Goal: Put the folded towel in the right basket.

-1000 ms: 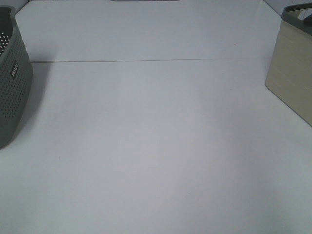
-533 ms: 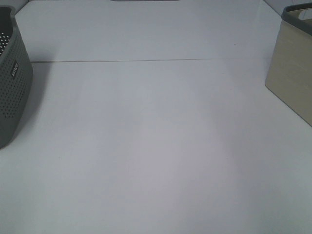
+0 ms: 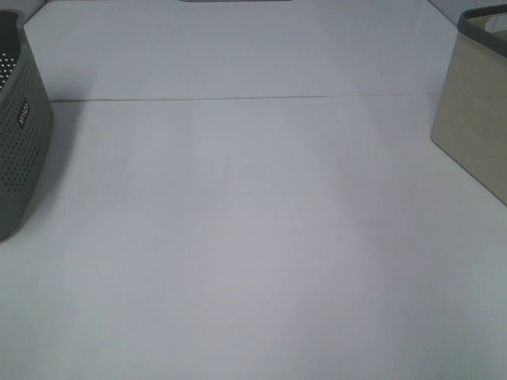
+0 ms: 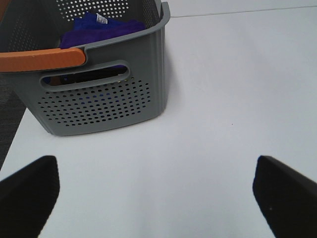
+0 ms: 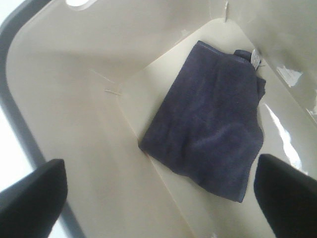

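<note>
The towel (image 5: pixel 210 124), dark navy and folded, lies flat on the floor of the right basket (image 5: pixel 74 124), against the foot of one beige wall. The right gripper (image 5: pixel 158 203) hangs above it inside the basket. Its jaws are spread wide and hold nothing, and the towel lies below and beyond them, gripped by neither finger. A small white tag (image 5: pixel 255 57) shows at one corner of the towel.

The left gripper (image 4: pixel 156 208) is over the bench (image 3: pixel 253 222), near the left basket (image 4: pixel 99 99). Its jaws are also wide apart and empty.

In the high view neither arm shows. Both baskets are cut off by the edges of that view, grey at the left and beige at the right, and the towel cannot be seen there. Of each gripper only two dark, blurred fingertips show, cut off by the edge of its wrist view. A blue towel (image 4: pixel 106 25) in the left basket is partly hidden behind the perforated wall and the orange handle (image 4: pixel 42 58), so its fold is hard to make out.

Count: two baskets, two towels with one in each basket, two grippers, one handle.
</note>
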